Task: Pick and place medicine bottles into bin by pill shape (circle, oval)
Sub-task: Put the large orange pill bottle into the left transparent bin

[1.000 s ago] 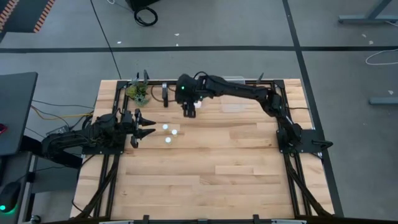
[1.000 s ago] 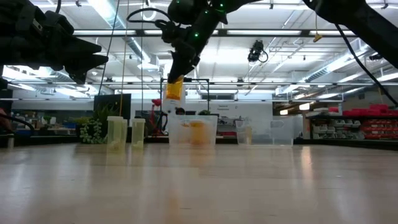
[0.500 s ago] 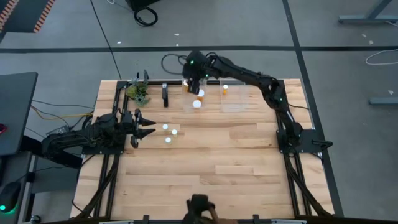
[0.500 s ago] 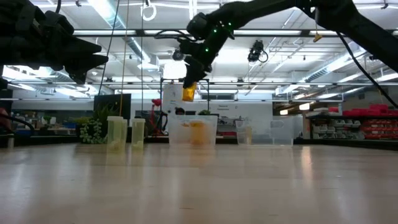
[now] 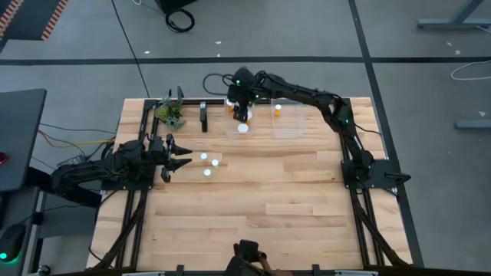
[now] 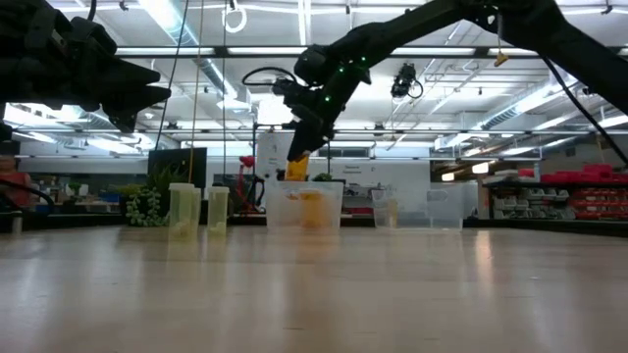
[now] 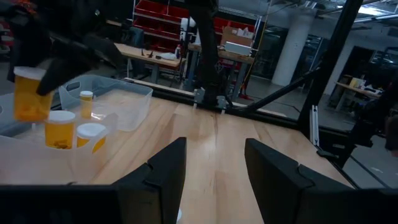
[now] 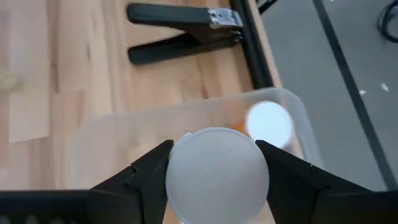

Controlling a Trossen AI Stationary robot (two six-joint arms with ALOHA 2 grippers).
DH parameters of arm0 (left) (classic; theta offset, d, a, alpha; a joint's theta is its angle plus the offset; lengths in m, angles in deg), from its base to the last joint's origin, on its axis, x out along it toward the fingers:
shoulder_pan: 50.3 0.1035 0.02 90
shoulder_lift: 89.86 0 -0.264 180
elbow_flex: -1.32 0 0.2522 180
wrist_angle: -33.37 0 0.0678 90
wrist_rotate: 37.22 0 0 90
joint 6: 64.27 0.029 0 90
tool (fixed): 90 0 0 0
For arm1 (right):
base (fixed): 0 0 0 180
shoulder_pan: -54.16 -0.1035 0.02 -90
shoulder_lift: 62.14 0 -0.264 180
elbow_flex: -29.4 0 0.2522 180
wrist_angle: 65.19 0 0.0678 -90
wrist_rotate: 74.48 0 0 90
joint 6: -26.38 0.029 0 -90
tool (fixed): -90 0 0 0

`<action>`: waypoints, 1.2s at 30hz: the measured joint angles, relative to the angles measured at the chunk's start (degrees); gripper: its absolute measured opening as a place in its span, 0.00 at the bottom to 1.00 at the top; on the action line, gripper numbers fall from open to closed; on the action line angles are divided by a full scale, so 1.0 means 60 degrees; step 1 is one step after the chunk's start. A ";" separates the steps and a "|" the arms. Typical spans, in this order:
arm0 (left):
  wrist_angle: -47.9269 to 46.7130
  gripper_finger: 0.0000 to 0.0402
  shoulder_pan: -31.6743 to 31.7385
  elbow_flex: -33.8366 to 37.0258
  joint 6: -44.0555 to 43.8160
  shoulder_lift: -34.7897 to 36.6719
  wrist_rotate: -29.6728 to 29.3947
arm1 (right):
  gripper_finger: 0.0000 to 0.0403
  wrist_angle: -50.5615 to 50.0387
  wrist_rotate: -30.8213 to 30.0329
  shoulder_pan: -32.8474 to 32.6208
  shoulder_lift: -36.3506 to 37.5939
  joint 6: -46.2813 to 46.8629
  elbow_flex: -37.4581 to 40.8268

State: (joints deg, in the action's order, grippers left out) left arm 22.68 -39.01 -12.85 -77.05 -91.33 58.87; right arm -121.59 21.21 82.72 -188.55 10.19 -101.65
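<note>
right claw [image 6: 297,167] clenched on a medicine bottle [image 6: 296,169], hanging over the clear bin [image 5: 244,121] at the counter's [image 5: 253,207] far edge, lined up to drop beside bottles already there; left claw [image 5: 178,156] released, parked near three loose bottles [image 5: 209,162]

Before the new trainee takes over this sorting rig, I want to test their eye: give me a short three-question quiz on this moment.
1. True or false: the right gripper holds a bottle.
2. That bottle hangs over: A) the left bin B) the right bin C) bare table.
3. How many bottles stand loose on the table near the left gripper?

Key: 1 true; 2 A; 3 three.
</note>
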 joint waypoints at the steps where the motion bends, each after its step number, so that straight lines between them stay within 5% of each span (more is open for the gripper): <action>1: 0.0000 0.43 0.0000 0.0000 -0.0004 0.0000 0.0000 | 0.56 0.0154 0.0045 -0.0037 0.0006 0.0070 0.0129; 11: 0.0000 0.43 0.0000 -0.0003 -0.0004 0.0000 0.0000 | 0.56 0.0893 0.0222 -0.0222 -0.0310 0.0733 0.0831; 26: -0.0004 0.43 0.0000 0.0001 -0.0004 -0.0004 0.0004 | 0.56 -0.0974 0.0492 -0.0098 -0.2445 0.0961 -0.2279; 36: 0.0000 0.43 0.0000 0.0000 0.0000 -0.0003 0.0004 | 0.56 -0.1504 0.0492 -0.0155 -0.2441 0.0997 -0.2264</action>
State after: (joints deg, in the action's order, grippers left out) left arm 22.68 -39.01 -12.85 -77.05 -91.35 58.89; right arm -130.62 24.17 81.79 -203.20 16.17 -115.23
